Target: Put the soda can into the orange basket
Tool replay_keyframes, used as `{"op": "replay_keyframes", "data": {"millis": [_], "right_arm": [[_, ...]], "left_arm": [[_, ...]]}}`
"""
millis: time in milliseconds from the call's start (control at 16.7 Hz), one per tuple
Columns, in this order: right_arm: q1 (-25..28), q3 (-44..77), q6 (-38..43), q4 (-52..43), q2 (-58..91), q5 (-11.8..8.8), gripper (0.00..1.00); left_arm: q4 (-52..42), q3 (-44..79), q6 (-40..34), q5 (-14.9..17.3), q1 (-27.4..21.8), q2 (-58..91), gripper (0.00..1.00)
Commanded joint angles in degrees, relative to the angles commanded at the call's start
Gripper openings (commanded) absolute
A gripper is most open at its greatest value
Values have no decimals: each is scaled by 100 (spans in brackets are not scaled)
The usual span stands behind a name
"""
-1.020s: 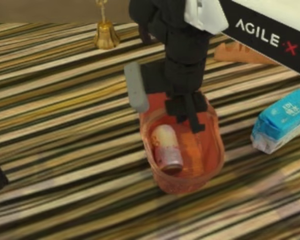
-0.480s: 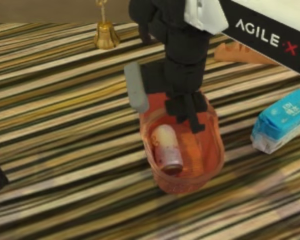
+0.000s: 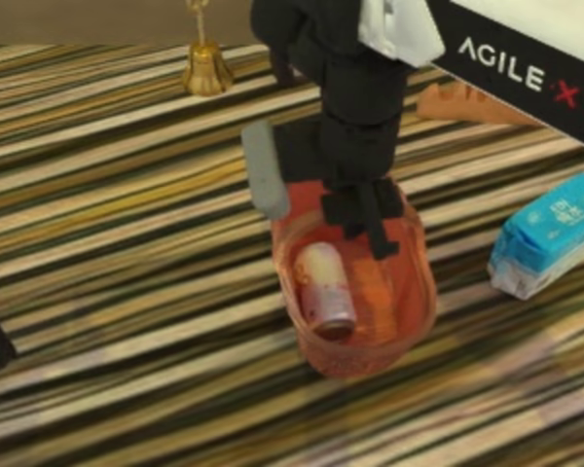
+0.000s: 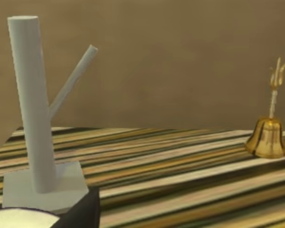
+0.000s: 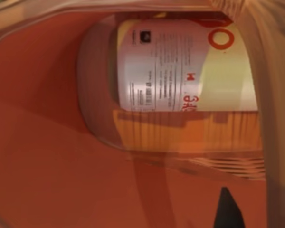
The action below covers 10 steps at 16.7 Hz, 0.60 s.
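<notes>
Nothing has moved across the last second: top view reads the same in all three shots, so the scene has settled.

Near first: small silver-white soda can with red markings lies on its side inside the oval orange-red woven basket, toward the basket's left wall, dull metal end pointing at the near rim. Right wrist view confirms it: can resting on the basket floor, nothing gripping it.

Just behind it, the right gripper hangs over the basket's far end, clear of the can. Fingers look spread and empty, though the dark fingers are hard to separate from above.

Beside the basket's far-left rim: the right arm's own grey wrist camera. Further right, a blue-and-white soft pack. At the back, a flat orange toothed rack partly under the arm, and a small brass bell.

Left arm is parked at the table's left edge; only its gripper's dark tip is in view. Its wrist camera sees only a white branched stand and the bell.

Judgement: drop is done, task looks complete. Only retracting the right arm upward remains; main risk is snagging the basket's hoop handle.
</notes>
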Motion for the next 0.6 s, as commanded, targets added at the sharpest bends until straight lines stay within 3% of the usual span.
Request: {"op": "replay_keyframes", "data": {"millis": [600], "right_arm": [[-162,1057,-209,-1116,-60,1,0]], "left_arm": [[0,0,0,0,0,0,100]]}}
